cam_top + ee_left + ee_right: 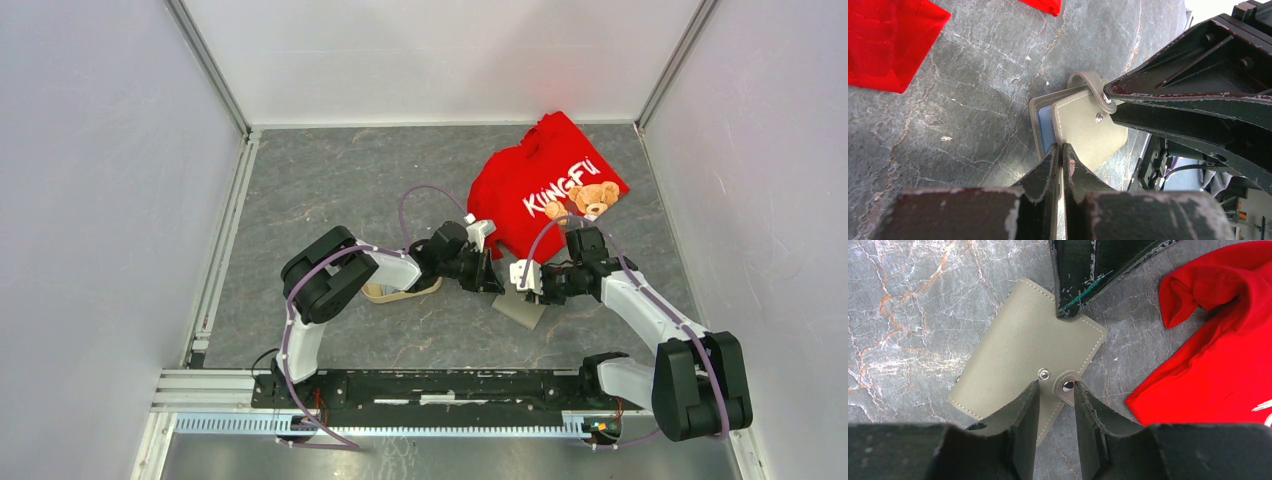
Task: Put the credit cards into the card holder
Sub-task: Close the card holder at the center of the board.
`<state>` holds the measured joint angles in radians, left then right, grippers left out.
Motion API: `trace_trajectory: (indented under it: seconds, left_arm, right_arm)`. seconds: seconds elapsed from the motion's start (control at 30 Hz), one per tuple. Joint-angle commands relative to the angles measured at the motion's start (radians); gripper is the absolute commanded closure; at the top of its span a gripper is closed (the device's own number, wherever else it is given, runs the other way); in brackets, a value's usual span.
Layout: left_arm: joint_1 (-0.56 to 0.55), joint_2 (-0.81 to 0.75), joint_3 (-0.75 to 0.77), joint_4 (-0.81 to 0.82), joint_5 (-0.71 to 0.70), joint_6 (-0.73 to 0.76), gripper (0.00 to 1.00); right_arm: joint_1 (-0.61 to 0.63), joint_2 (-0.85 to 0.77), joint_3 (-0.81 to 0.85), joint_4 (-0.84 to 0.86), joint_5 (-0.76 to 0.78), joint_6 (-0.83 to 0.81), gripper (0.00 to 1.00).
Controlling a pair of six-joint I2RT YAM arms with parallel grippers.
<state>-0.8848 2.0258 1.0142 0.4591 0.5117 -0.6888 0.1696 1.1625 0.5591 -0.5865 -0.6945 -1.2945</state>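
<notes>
Card holder: the olive-grey card holder [1018, 345] lies shut and flat on the surface [908, 315], centre of the right wrist view, with its long axis running from lower left to upper right.
Snap strap: the snap strap [1068, 386] hangs off the holder's lower right edge. Its stud is undone and sits just beside the mating stud on the cover.
Right gripper: the right gripper [1057, 384] has its jaws partly spread and straddles the strap from the bottom of the frame. It is the nearer arm for working the flap.
Left gripper: the left gripper [1062, 147] is pressed together, pinching the cover's edge. In the right wrist view it meets the holder's upper right short edge.
Credit cards: no loose credit cards are in view. A blue layer [1045, 131] shows between the covers, and I cannot tell whether it is a card or lining.
Key relation: the two grippers face each other across the holder.
Nearby: the red shirt [1218, 355] lies behind the holder, apart from it. The beige tray [385, 293] is largely hidden under the left arm.
</notes>
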Motion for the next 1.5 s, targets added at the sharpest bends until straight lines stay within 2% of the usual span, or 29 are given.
trace_trajectory:
  seconds: [0.0, 0.23, 0.47, 0.53, 1.07, 1.47]
  left_arm:
    - [0.001, -0.03, -0.008, 0.033, 0.019, -0.029, 0.9]
    - [0.001, -0.03, -0.01, 0.037, 0.021, -0.031, 0.91]
    - [0.001, -0.029, -0.011, 0.04, 0.02, -0.032, 0.91]
    - [0.001, -0.03, -0.011, 0.041, 0.019, -0.032, 0.91]
    - [0.001, -0.032, -0.011, 0.04, 0.008, -0.038, 0.93]
    - [0.001, -0.026, -0.003, 0.041, 0.011, -0.043, 0.95]
  right_arm:
    - [0.008, 0.007, -0.002, 0.043, 0.009, 0.015, 0.63]
    - [0.009, 0.003, -0.003, 0.039, 0.014, 0.013, 0.73]
    - [0.009, 0.005, 0.011, 0.012, 0.015, 0.003, 0.92]
    - [0.01, 0.002, 0.013, 0.008, 0.014, 0.003, 1.0]
    - [0.008, -0.076, 0.025, -0.054, -0.054, -0.017, 1.0]
    - [0.026, -0.045, -0.008, -0.087, -0.057, -0.068, 1.0]
